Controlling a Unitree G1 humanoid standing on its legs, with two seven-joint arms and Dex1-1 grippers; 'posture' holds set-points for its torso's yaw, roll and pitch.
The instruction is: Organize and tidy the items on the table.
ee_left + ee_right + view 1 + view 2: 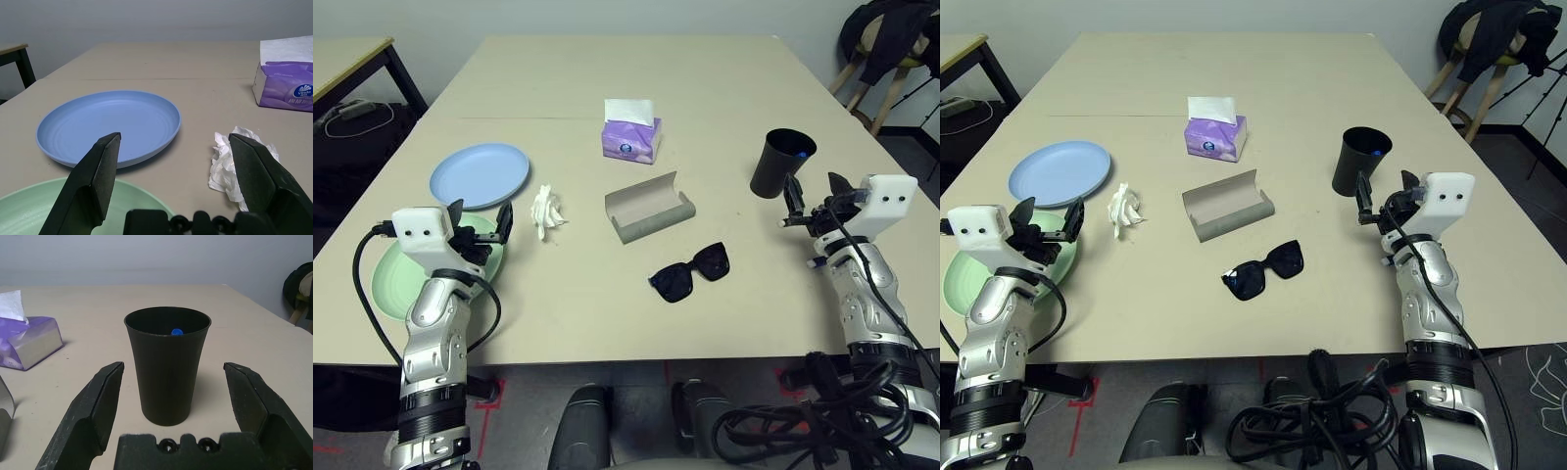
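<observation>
Currently both jaws spread empty: left gripper (480,223) over green plate (391,284), right gripper (813,201) by cup (780,163)

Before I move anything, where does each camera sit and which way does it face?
Left and right eye views: on the head, looking forward and down at the table; both forearms show.
Left wrist view: along the open left gripper, toward the light blue plate and tissue.
Right wrist view: along the open right gripper, toward the black cup.
Both wrist views share the purple tissue box.

Two plates (481,174) (blue, green), one sunglasses (690,272), one case (649,207), one tissue (547,211).
</observation>
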